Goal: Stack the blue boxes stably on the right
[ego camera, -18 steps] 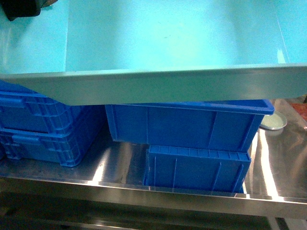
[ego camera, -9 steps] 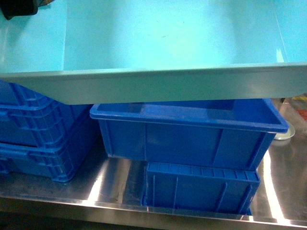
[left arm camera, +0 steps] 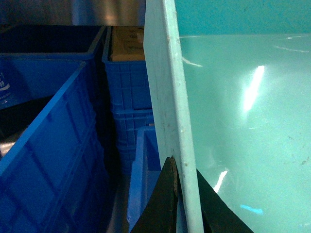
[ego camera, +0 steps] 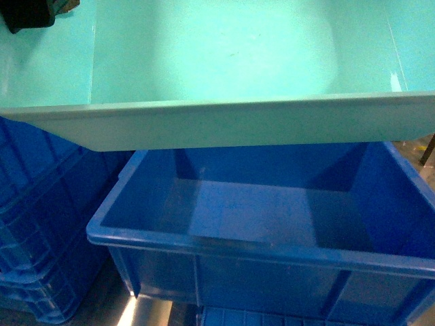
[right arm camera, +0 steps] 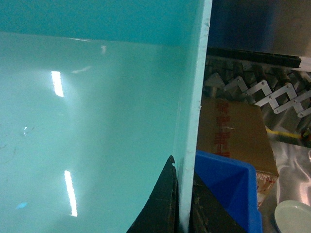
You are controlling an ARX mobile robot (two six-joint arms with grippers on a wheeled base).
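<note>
A light turquoise tub (ego camera: pixel 217 54), one of the blue boxes, fills the top of the head view, its pale near rim (ego camera: pixel 224 122) running across the frame. It hangs over an open royal-blue crate (ego camera: pixel 258 210), which rests on another blue crate (ego camera: pixel 272 318). My left gripper (left arm camera: pixel 184 167) is shut on the tub's left wall, one finger on each side. My right gripper (right arm camera: pixel 183 167) is shut on the tub's right wall in the same way. A dark part at the top left of the head view (ego camera: pixel 30 13) sits at the tub's left edge.
Ribbed royal-blue crates (ego camera: pixel 41 224) are stacked on the left, close to the open crate. In the left wrist view more blue crates (left arm camera: pixel 48 145) crowd beside the tub. On the right lie a cardboard box (right arm camera: pixel 233 136), a pale plate (right arm camera: pixel 294 218) and a metal lattice (right arm camera: pixel 257 92).
The head view has closed in on the shelf. The open blue crate now lies much nearer and right beneath the tub, seen from above. Both grippers keep their hold on the tub.
</note>
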